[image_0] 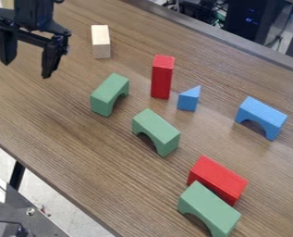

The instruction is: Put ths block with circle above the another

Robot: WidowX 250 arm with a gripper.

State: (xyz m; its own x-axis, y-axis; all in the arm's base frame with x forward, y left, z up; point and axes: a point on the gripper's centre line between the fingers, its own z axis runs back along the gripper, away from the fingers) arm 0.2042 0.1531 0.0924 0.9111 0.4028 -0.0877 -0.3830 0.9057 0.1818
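The gripper (26, 69) hangs over the table at the upper left, its two fingers spread open with nothing between them. Several blocks with a rounded cut-out stand apart on the wooden table: a green arch (109, 94) right of and below the gripper, a second green arch (156, 132) near the middle, a third green arch (209, 210) at the lower right, and a blue arch (261, 116) at the right. Nothing rests on top of any of these arches.
A red block (217, 179) lies close against the lowest green arch. An upright red block (162, 77), a blue triangular block (188, 98) and a pale wooden block (100, 41) stand farther back. The table's (56, 152) near edge runs diagonally at the lower left.
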